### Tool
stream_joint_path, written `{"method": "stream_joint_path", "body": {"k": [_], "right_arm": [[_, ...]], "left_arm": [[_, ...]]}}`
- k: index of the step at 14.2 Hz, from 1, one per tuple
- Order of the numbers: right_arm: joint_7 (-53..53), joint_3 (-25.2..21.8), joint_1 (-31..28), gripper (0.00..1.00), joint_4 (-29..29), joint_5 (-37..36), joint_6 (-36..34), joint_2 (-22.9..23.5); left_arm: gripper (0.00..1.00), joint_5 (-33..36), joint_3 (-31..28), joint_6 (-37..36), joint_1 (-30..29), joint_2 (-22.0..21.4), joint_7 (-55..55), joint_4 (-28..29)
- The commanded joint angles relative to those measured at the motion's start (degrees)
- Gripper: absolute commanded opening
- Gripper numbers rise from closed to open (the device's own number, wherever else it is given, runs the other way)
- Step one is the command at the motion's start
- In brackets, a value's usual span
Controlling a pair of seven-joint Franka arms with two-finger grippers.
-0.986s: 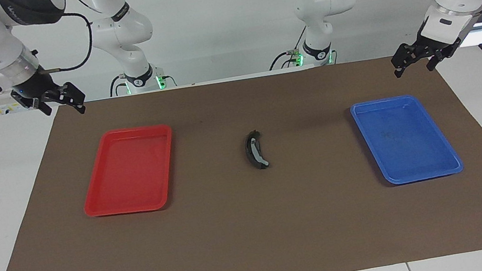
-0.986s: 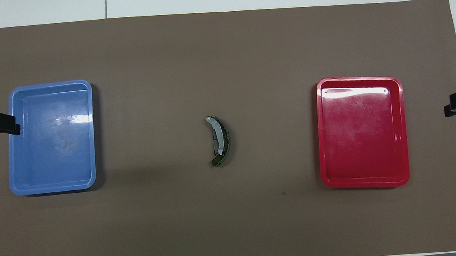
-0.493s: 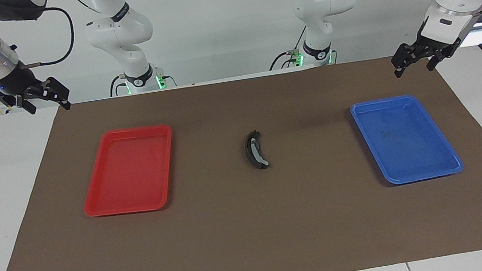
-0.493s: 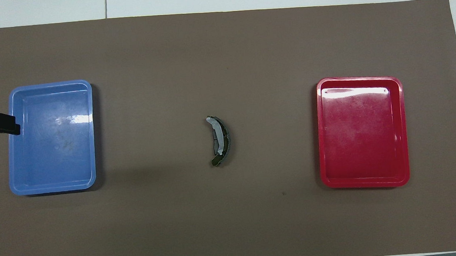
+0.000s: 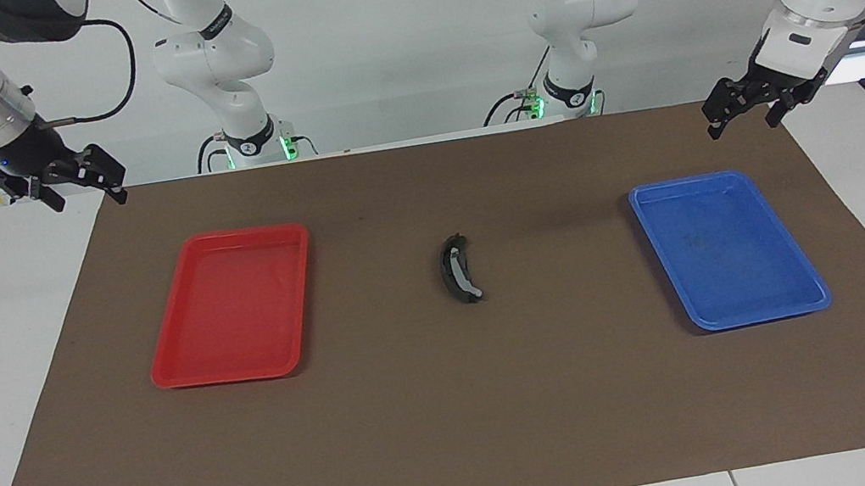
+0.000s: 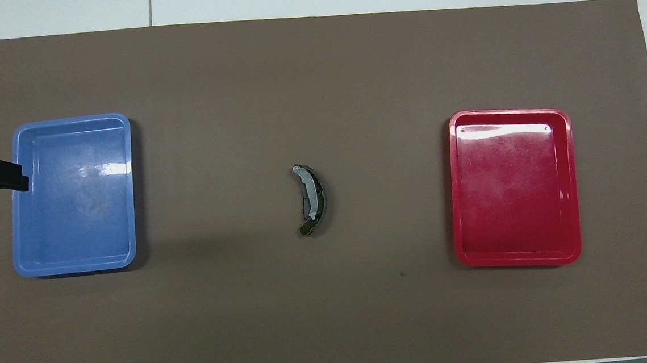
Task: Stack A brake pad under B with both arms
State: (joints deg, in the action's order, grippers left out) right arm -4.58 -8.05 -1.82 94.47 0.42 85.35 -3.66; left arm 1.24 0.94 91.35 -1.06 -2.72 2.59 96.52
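Mat [image 5: 460,427]: brown; pads [image 5: 457,270] stacked at centre, red tray [image 5: 241,366] and blue tray [image 5: 739,315] well apart.
Left gripper [image 5: 743,111]: spread, over mat's edge.
Right gripper [image 5: 73,178]: spread, over mat's side edge.

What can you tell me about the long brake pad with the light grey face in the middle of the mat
The long brake pad is a black crescent with a light grey strip along its face and small tabs at its ends. It looks like metal. It lies flat on top of a darker pad whose end peeks out at the end nearer the robots. The pair sits mid-mat, between the blue tray and the red tray. No gripper touches it.
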Motion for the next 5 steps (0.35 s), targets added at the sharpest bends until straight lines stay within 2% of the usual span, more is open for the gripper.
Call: {"method": "stream_joint_path", "body": {"k": [1,5], "right_arm": [[-1.1,0.6,-0.1,1.00,0.8,-1.8,1.9,-0.4],[-1.2,0.7,-0.1,1.00,0.8,-2.0,1.9,-0.4]], "left_arm": [[0.99,0.8,0.2,-0.3,-0.4,-1.5,0.4,1.5],[0.99,0.9,0.2,-0.3,-0.4,-1.5,0.4,1.5]]}}
